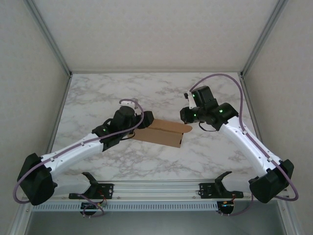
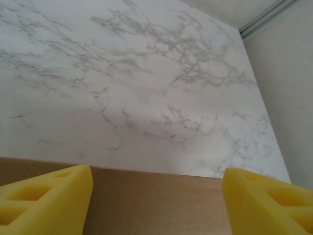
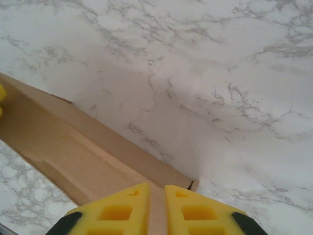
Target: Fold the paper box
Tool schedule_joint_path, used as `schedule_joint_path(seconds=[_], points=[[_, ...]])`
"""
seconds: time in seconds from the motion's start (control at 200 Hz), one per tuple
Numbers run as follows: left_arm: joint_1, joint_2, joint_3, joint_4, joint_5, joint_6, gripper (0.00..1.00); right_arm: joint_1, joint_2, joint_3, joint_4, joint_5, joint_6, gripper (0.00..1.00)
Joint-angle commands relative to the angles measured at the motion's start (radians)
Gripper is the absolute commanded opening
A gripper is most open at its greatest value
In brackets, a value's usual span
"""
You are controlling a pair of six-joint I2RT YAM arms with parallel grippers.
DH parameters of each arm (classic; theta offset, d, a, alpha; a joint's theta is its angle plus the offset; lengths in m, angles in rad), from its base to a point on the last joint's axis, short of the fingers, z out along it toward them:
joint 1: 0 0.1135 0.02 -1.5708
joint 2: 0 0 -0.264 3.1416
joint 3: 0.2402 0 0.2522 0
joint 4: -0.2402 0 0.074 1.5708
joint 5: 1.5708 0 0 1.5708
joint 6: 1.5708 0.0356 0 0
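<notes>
**Top external view.** The paper box (image 1: 161,131) lies near the middle of the marble-patterned table (image 1: 98,93), a shallow brown cardboard form with its long axis running left to right and tilted slightly down toward the right. The left gripper (image 1: 145,119) meets the box at its left end. The right gripper (image 1: 187,120) hovers just off its right end, so the box sits between the two arms.

**Left wrist view.** The left gripper (image 2: 156,171) stands wide. Its two yellow fingers (image 2: 44,196) appear at the lower corners of the view, well apart. A flat brown panel of the paper box (image 2: 156,200) spans the space between them along the bottom of the view, and its straight far edge runs from one finger to the other. Whether the fingers touch the cardboard cannot be told. The table (image 2: 146,73) extends beyond the box edge.

**Right wrist view.** The right gripper (image 3: 157,196) is drawn narrow. Its yellow fingers (image 3: 117,210) are almost together, with a thin strip of cardboard visible through the slit between them. The paper box (image 3: 73,147) runs from the fingers diagonally up and to the left, showing a raised side wall and a shallow inner trough. A small corner tab of the box lies just right of the fingers. The table (image 3: 220,73) lies on both sides of the box.
</notes>
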Motion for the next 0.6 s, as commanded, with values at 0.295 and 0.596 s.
schedule_joint_path(seconds=[0.295,0.596], points=[[-0.021,0.029,-0.027,0.012,-0.05,-0.043,0.71,0.006,-0.104,-0.094,-0.058,-0.007,0.403,0.49],[-0.022,0.036,-0.022,0.004,-0.058,-0.035,0.71,-0.029,-0.046,-0.113,-0.01,-0.035,0.429,0.52]])
